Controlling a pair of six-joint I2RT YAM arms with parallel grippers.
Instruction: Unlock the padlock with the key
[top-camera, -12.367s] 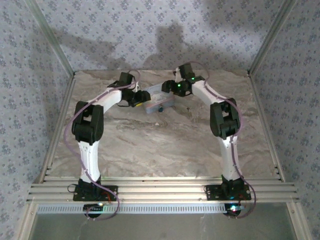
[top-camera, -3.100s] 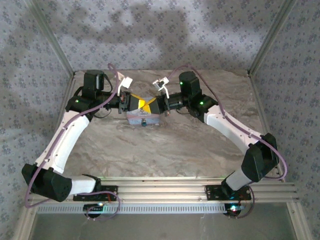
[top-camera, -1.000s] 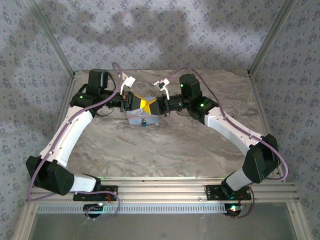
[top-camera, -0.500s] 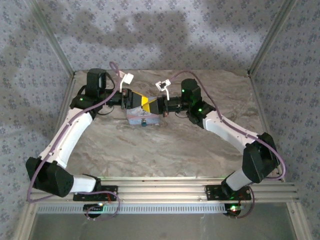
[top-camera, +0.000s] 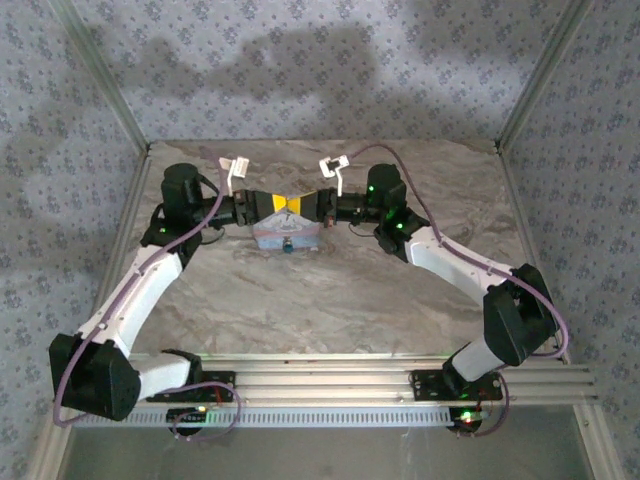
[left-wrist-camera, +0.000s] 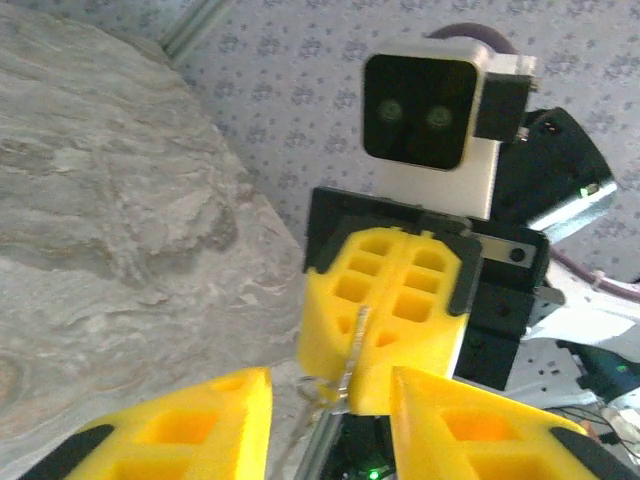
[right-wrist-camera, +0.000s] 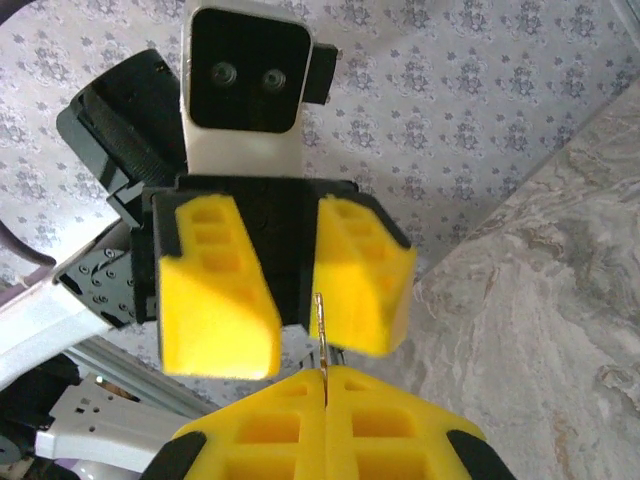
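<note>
My two grippers meet tip to tip above the pale blue tin (top-camera: 272, 237) at the back of the table. The right gripper (right-wrist-camera: 325, 385) is shut on the key (right-wrist-camera: 321, 335), a thin metal blade sticking out of its yellow pads. The left gripper (left-wrist-camera: 330, 410) faces it with its jaws open. In the right wrist view the blade's tip stands at the inner edge of one of the left fingers (right-wrist-camera: 362, 285). The left wrist view shows the key (left-wrist-camera: 351, 352) edge-on in the right gripper (left-wrist-camera: 375, 340), a wire ring hanging below it. The padlock (top-camera: 287, 247), tiny and dark teal, sits at the tin's front edge.
The marble tabletop (top-camera: 330, 300) stretches between the tin and the aluminium rails (top-camera: 320, 380) at the arm bases. Patterned walls and metal corner posts (top-camera: 525, 80) close off the back and sides. Purple cables loop off both arms.
The left gripper was shut a few seconds ago and now stands open. Both wrists have shifted, bringing the grippers in line, tip to tip. The right gripper has taken hold of the key.
</note>
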